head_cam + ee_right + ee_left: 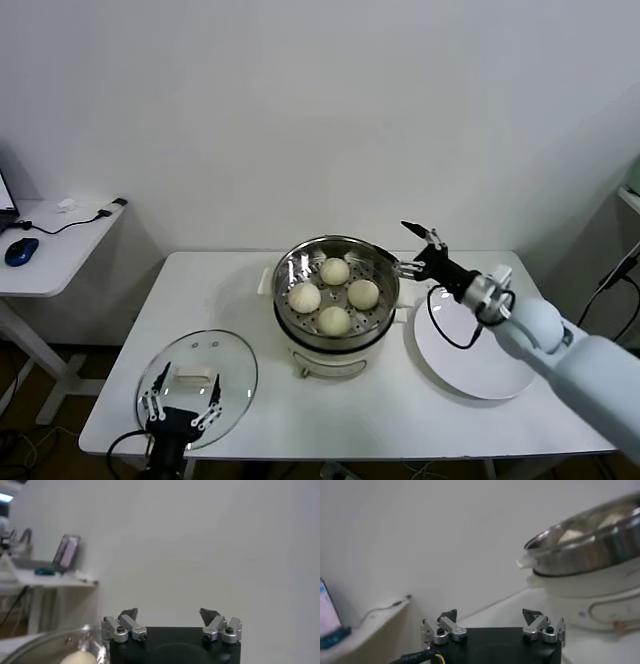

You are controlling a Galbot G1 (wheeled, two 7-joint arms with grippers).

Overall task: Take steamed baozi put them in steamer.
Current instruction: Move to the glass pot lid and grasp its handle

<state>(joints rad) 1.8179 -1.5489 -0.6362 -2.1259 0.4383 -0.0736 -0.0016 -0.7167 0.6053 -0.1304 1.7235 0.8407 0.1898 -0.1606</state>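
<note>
I see all four buns [334, 294] already inside the steamer [337, 296]. My right claw [418, 250] hangs released beside its right rim, nearest; my left claw [180, 400] waits released near the table's front-left corner.

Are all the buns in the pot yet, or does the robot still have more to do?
Done: all four steamed baozi sit in the steamer, and the plate is bare. In hand: nothing; the right pincer is open beside the steamer's rim, the left pincer open over the glass lid. Left: no buns remain outside.
</note>
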